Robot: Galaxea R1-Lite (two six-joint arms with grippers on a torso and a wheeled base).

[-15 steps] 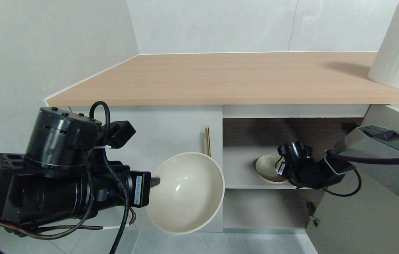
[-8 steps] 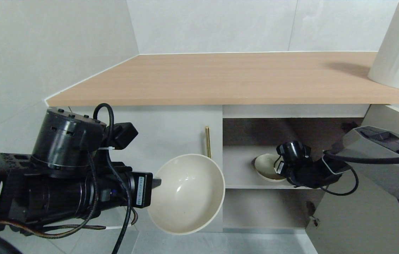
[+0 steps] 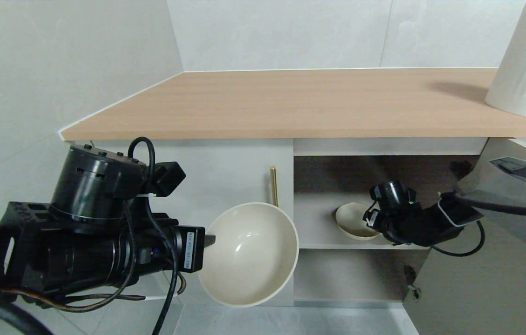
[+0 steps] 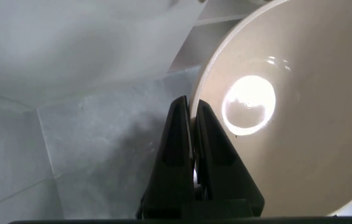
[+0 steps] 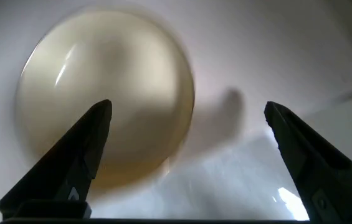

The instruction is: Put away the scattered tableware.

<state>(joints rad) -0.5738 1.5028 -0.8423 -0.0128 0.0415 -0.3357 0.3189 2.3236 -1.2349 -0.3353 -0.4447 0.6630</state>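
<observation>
In front of closed cupboard door, below countertop: my left gripper clamped on rim of large cream bowl, jaws pinching wall from inside and outside. Bowl tipped on edge, mouth facing up and away from door (round, so no long axis to give). Inside open compartment, small cream bowl sits on middle shelf. My right gripper just before it, fingers spread wide, holding nothing.

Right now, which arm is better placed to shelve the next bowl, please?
Left: the left gripper clamps the big bowl beside the open cupboard; the right gripper is open, empty, by the small bowl.
</observation>
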